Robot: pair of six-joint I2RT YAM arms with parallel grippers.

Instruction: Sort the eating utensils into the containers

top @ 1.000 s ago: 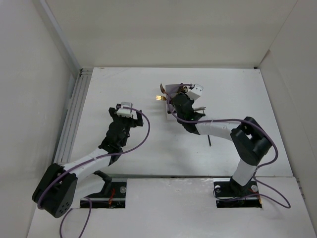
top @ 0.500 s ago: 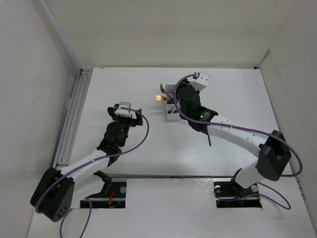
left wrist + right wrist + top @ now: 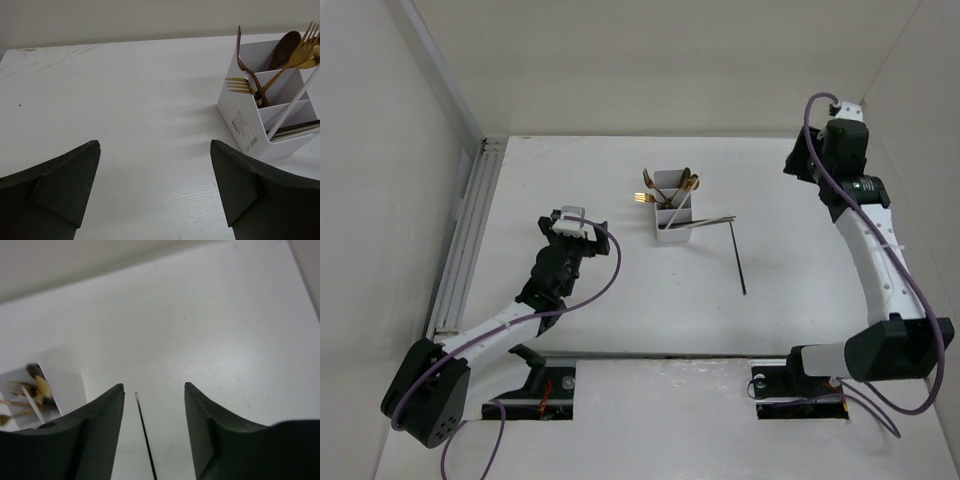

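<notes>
The white three-compartment box stands mid-table with gold forks and a spoon in it, and pale chopsticks sticking out of its near end to the right. One dark chopstick lies loose on the table to the right of the box. My right gripper is open and empty, raised at the far right. In the right wrist view the loose chopstick lies below, between the open fingers. My left gripper is open and empty, left of the box.
White walls enclose the table on the left, back and right. A grooved rail runs along the left edge. Purple cables loop along both arms.
My right arm has swung away from over the box to the far right corner, leaving the box uncovered. The left arm has hardly moved.
</notes>
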